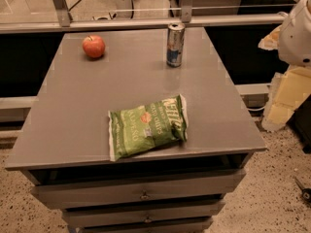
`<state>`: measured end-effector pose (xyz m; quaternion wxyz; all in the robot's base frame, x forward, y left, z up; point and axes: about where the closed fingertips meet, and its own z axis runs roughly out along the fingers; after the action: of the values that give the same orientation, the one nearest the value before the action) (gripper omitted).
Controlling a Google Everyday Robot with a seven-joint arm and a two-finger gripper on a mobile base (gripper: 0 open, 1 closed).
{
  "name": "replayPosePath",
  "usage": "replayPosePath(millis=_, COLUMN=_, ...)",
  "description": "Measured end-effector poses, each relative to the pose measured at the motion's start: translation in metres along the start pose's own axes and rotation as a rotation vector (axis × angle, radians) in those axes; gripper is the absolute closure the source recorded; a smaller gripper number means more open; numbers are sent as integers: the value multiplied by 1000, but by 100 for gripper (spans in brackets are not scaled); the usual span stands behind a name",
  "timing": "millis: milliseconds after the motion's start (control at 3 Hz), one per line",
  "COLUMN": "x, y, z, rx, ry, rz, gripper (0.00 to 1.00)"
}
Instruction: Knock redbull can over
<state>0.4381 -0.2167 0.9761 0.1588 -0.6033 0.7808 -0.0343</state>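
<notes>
The redbull can point(175, 45) stands upright near the far edge of the grey table point(73, 106), right of the middle. It is slim, silver and blue, with a silver lid. My open right gripper is in view. A white rounded part of my arm point(297, 33) also shows at the upper right edge, to the right of the table and well apart from the can.
A red apple point(94, 46) sits at the far left of the table. A green chip bag point(146, 126) lies near the front edge. Drawers point(141, 191) run below the tabletop. A metal rail point(146, 23) runs behind the table. My pale yellow gripper is at the right.
</notes>
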Motion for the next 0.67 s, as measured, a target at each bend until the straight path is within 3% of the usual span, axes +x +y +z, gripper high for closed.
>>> replayPosePath(millis=333, x=0, y=0, z=0, rx=0, ry=0, rz=0, gripper=0)
replayPosePath(millis=667, x=-6, y=-17, z=12, rx=27, ry=-35, rz=-5, gripper=0)
